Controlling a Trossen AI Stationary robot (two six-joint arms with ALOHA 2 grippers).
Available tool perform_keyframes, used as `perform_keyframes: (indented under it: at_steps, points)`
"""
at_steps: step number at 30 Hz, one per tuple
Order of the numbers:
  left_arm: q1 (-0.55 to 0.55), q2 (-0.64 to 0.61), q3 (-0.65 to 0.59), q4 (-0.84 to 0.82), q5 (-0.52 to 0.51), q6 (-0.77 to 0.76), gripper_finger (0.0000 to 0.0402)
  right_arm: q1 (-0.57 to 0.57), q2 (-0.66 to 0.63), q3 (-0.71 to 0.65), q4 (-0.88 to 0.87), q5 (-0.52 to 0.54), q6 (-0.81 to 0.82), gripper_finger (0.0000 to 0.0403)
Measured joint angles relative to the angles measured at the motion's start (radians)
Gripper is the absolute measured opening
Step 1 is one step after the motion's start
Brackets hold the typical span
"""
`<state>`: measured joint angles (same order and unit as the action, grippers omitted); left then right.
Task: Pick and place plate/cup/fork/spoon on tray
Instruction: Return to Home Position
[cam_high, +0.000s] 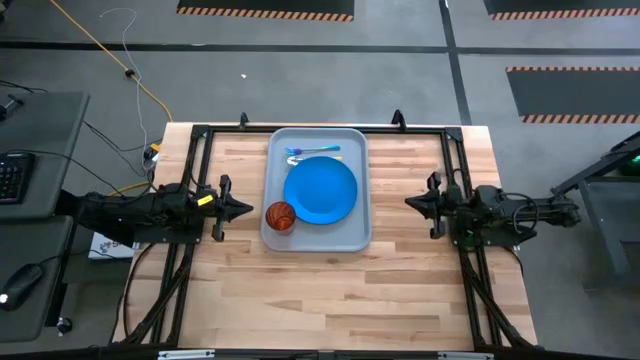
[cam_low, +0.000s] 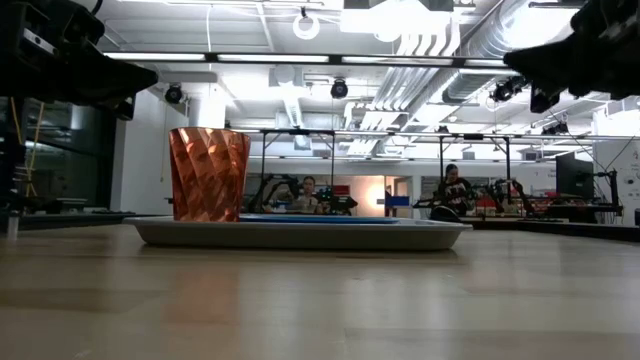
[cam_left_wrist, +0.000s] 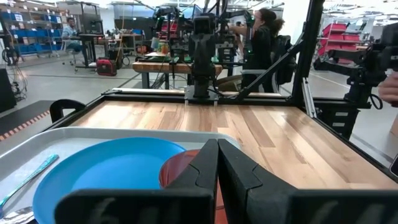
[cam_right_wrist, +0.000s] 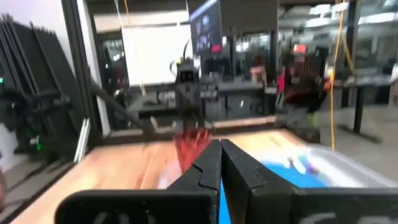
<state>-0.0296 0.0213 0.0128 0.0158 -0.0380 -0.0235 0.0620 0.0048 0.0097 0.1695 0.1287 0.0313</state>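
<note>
The light-grey tray (cam_high: 318, 188) lies at the table's middle. The blue plate (cam_high: 320, 191) lies flat in it. The red-orange cup (cam_high: 280, 215) stands upright on the tray's near left corner, and shows in the low view (cam_low: 208, 173). The light-blue fork (cam_high: 315, 151) and the orange-handled spoon (cam_high: 312, 159) lie side by side on the tray's far end. My left gripper (cam_high: 247, 208) is shut and empty, left of the tray, raised above the table. My right gripper (cam_high: 410, 202) is shut and empty, right of the tray.
A black frame (cam_high: 200, 135) runs along the table's far edge and both sides. Bare wood lies between the tray and the near edge. People stand and sit in the room beyond the table (cam_left_wrist: 261, 37).
</note>
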Motion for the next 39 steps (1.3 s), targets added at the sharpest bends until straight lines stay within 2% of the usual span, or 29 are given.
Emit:
perform_keyframes:
  at_steps: [4,9,15,39]
  points:
    - [0.0,0.0,0.0,0.0,0.0,0.0,0.0001,0.0,0.0,0.0,-0.122,-0.006,0.061,0.0]
    - [0.0,0.0,0.0,0.0,0.0,0.0,0.0001,-0.001,0.021,0.0,-0.14,-0.027,0.156,0.0]
    - [0.0,0.0,0.0,0.0,0.0,0.0,0.0001,-0.001,0.024,0.0,-0.141,-0.029,0.077,0.0]
    - [0.0,0.0,0.0,0.0,0.0,0.0,0.0001,-0.001,0.024,0.001,-0.144,-0.028,0.073,0.0]
